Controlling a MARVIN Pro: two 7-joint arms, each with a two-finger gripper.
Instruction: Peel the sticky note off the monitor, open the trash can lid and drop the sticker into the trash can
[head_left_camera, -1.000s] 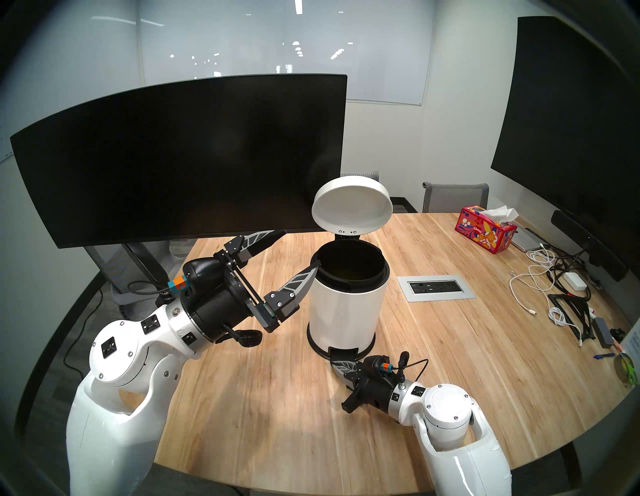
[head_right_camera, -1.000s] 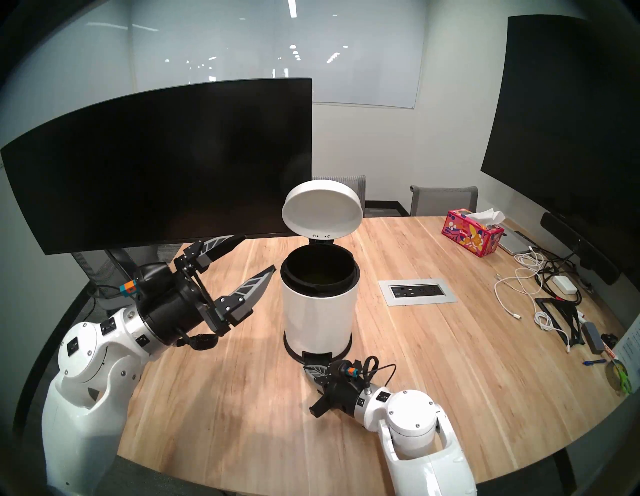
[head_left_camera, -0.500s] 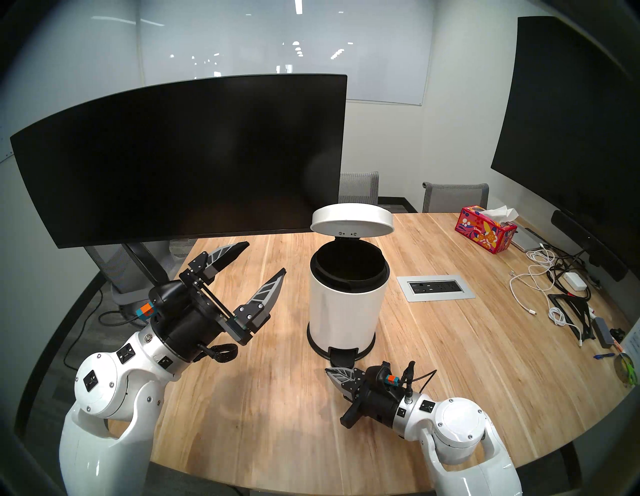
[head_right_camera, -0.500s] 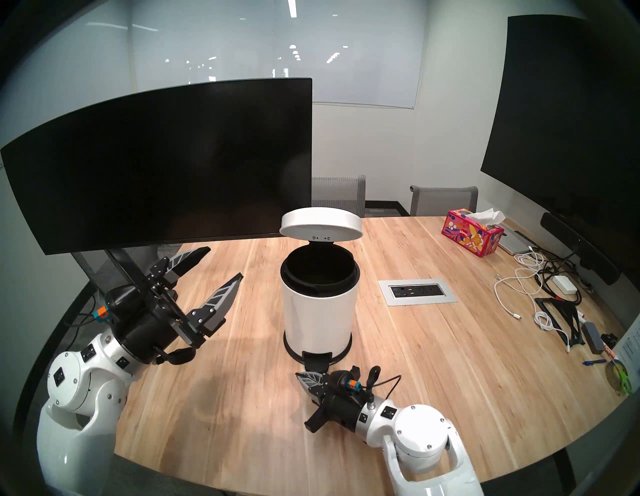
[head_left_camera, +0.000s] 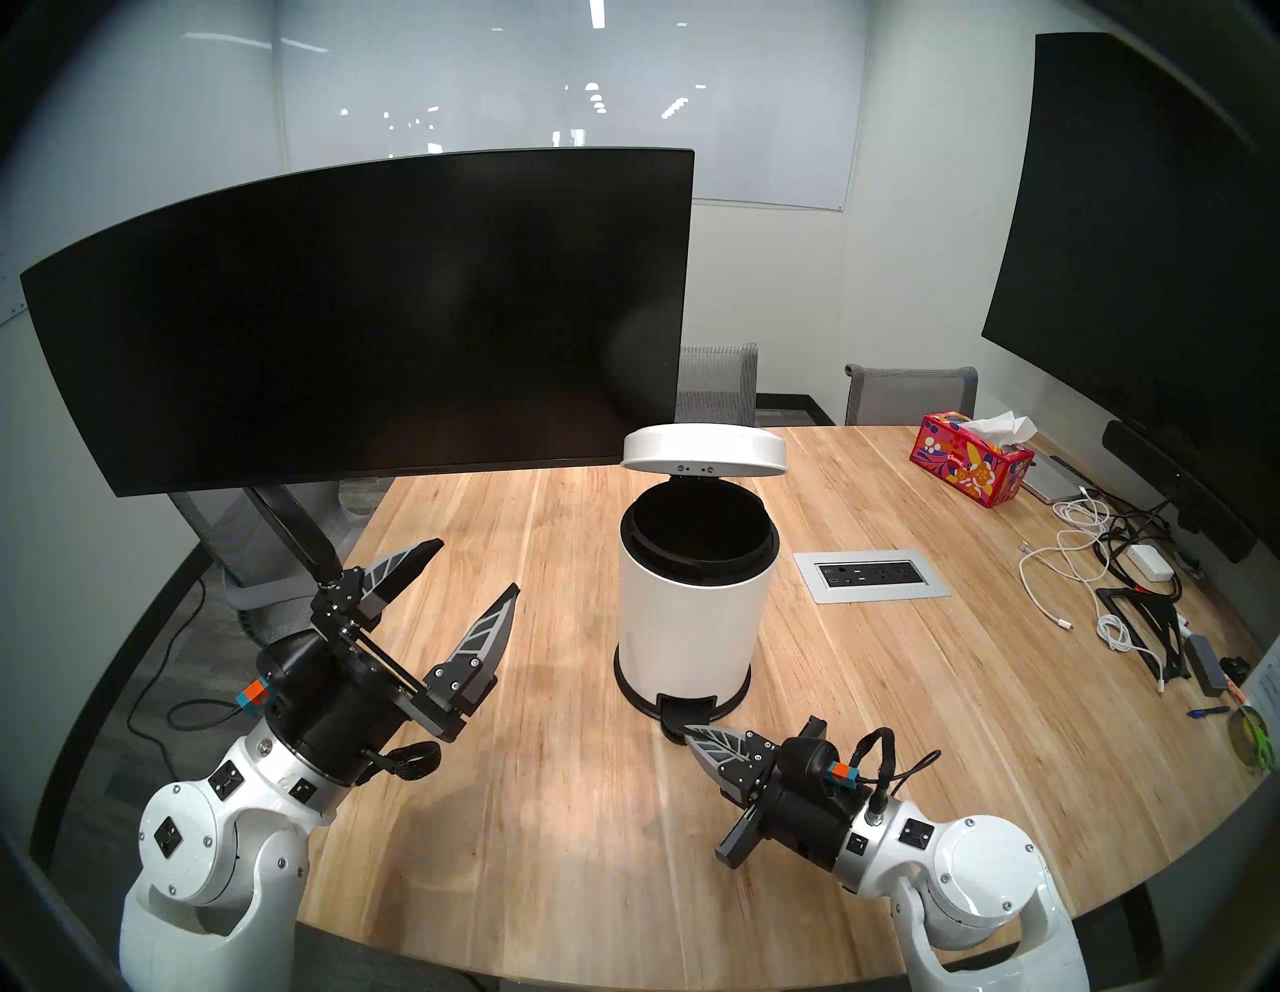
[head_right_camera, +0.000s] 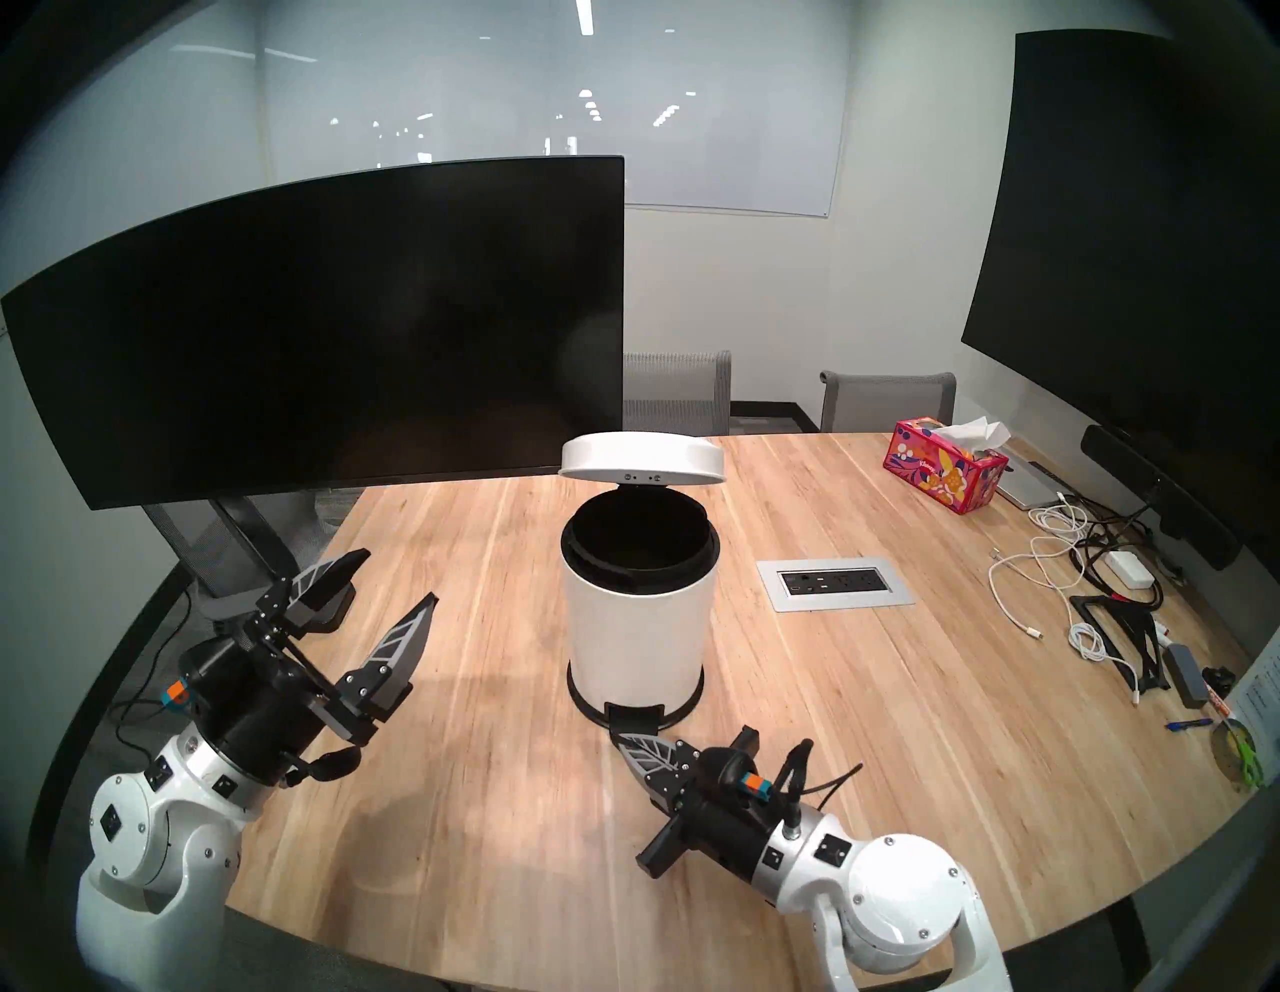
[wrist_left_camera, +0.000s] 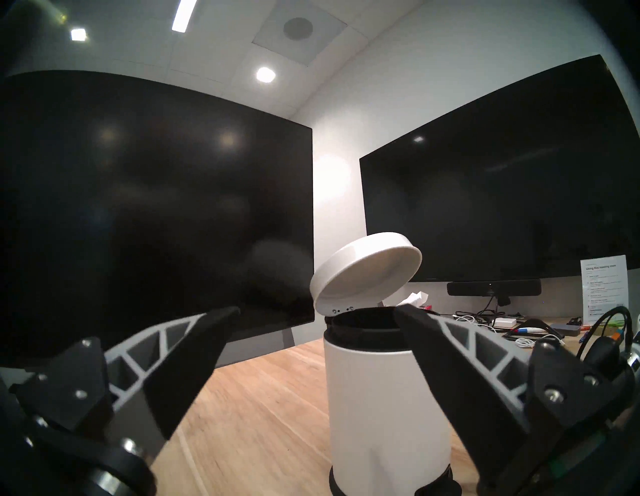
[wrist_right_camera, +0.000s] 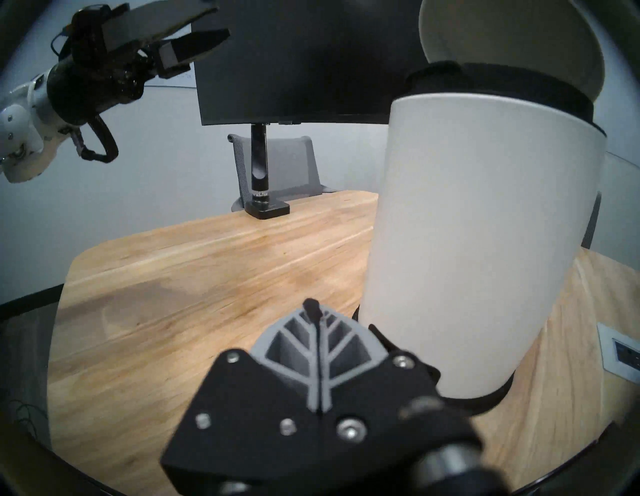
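Wooden tabletop, rounded edge. Power outlet panel set flush in tabletop, right of centre. Tissue box, bright floral print, white tissue poking out, far right corner. White cables and white adapter tangled near right edge. Large wall screen dark, on right wall. Two grey chairs behind tabletop. Whiteboard on back wall.

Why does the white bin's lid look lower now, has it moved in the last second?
Yes. The trash can lid has swung down toward the trash can: a second ago it stood tilted up against the monitor; now it is lower, but still tilted well open above the rim, not yet shut.
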